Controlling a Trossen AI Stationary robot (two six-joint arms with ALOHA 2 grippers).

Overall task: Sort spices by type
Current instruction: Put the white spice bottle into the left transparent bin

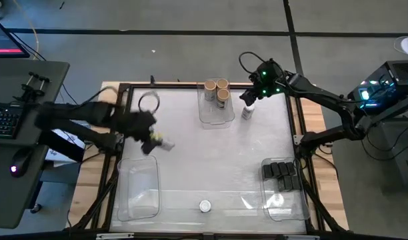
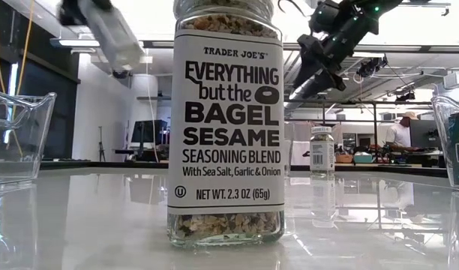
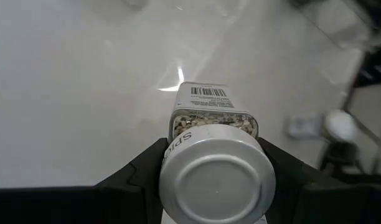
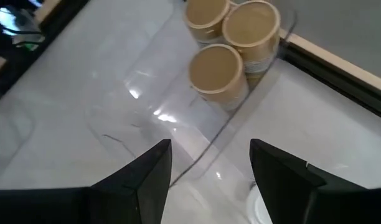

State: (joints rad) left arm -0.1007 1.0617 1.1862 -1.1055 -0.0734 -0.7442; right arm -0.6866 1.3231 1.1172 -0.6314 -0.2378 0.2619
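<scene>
Light falls bright and even from overhead; the glossy white table (image 1: 211, 167) throws it back as pale glare, with a sharp white glint just beyond the jar (image 3: 214, 163) clamped in the left gripper (image 3: 214, 180); the left arm (image 1: 91, 123) smears with motion blur from above, and again at table height; past the right gripper (image 4: 209, 168) the clear bin (image 4: 178, 124) shows thin bright streaks; the near seasoning jar (image 2: 226, 120) is crisp, the room behind it washed out by ceiling lights.

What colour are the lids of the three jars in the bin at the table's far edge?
Tan, on all three jars; the right wrist view shows them best.
</scene>
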